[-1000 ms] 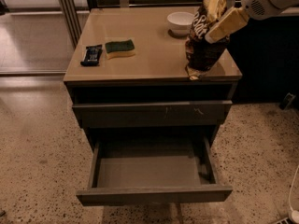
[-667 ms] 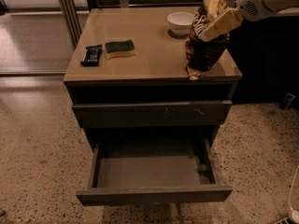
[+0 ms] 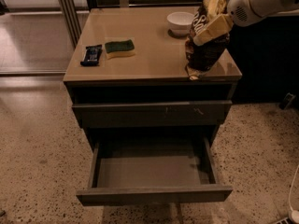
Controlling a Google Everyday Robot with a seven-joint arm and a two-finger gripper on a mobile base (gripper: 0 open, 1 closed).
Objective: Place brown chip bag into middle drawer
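At the brown chip bag (image 3: 206,58) upright atop the cabinet (image 3: 154,65), the open hand (image 3: 202,33).

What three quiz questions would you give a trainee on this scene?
1. True or false: the chip bag lies in the open drawer.
2. What lies beside the sponge? A cup, B dark wrapped bar, C spoon.
3. Fill in: the pincer, above the cabinet top near the bowl, is against the ____.
Key: 1 false; 2 B; 3 chip bag.
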